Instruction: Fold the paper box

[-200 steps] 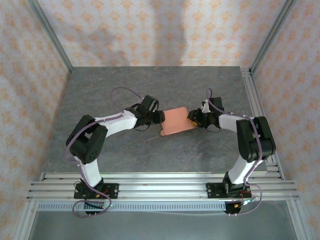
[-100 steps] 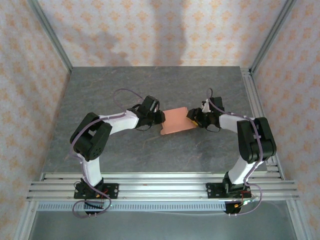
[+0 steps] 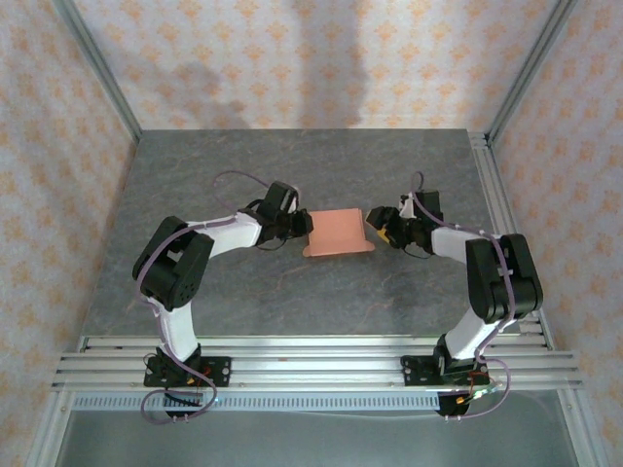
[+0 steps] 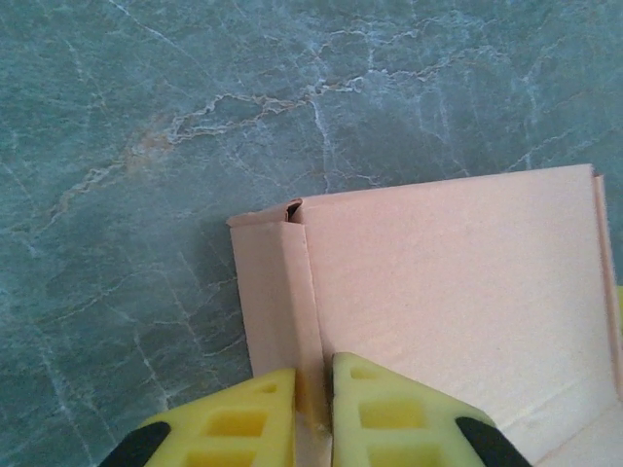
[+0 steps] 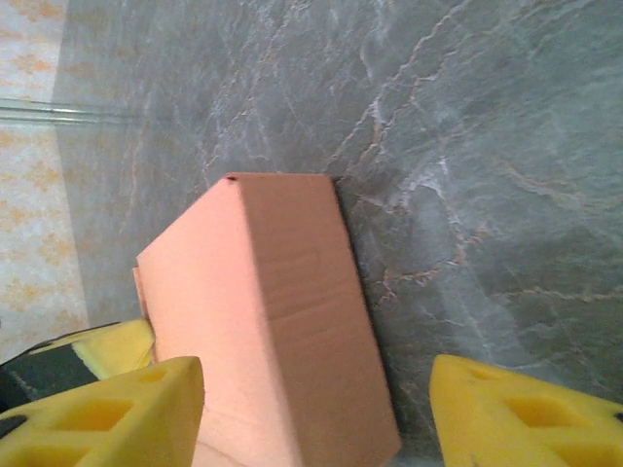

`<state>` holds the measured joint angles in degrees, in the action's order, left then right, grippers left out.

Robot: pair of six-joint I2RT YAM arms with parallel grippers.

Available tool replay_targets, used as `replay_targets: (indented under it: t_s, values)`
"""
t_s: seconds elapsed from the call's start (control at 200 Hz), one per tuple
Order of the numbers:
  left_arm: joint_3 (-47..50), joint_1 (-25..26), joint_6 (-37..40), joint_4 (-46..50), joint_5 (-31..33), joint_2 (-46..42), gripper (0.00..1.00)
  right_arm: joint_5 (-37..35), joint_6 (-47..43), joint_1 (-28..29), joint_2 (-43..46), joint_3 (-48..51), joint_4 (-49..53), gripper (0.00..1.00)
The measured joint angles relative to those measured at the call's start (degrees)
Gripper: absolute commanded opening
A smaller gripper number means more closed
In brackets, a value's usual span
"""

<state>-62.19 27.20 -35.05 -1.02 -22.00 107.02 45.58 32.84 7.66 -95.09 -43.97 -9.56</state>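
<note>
Paper box (image 3: 336,232), salmon-orange card, sits on grey marbled table (image 3: 292,165), about mid-table, between the two arms.
Left gripper (image 3: 305,226) at box's left end. Yellow fingers (image 4: 229,428) clenched on folded-up side flap, card pinched in narrow gap.
Right gripper (image 3: 376,224) at box's right end, released, jaws spread wide astride box. One finger (image 5: 526,413) apart from card, other just beside it.
</note>
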Motion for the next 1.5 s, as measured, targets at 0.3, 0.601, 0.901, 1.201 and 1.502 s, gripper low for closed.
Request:
replay_targets:
  t_s: [0.3,0.601,0.901,1.201,1.502]
  values:
    - [2.6,-2.2,0.0,-5.8,-4.8,0.3,0.03,4.0,2.5,0.0,-2.4,0.0,-4.0,0.67]
    - [2.8,-2.7,0.0,-7.8,-6.7,1.1,0.0,8.4,2.7,1.0,-5.4,-0.1,-5.8,0.68]
    - [2.8,-3.4,0.1,-9.1,-8.1,1.9,0.0,12.4,8.3,1.7,-6.8,-0.2,-13.4,0.64]
    - [2.8,-3.7,0.3,-9.5,-8.9,2.2,0.0,14.9,14.3,1.7,-9.0,-0.4,-20.7,0.45]
    - [3.1,-3.7,0.8,-8.7,-8.1,1.3,0.33,13.9,11.0,2.0,-6.8,-2.0,-13.9,0.4]
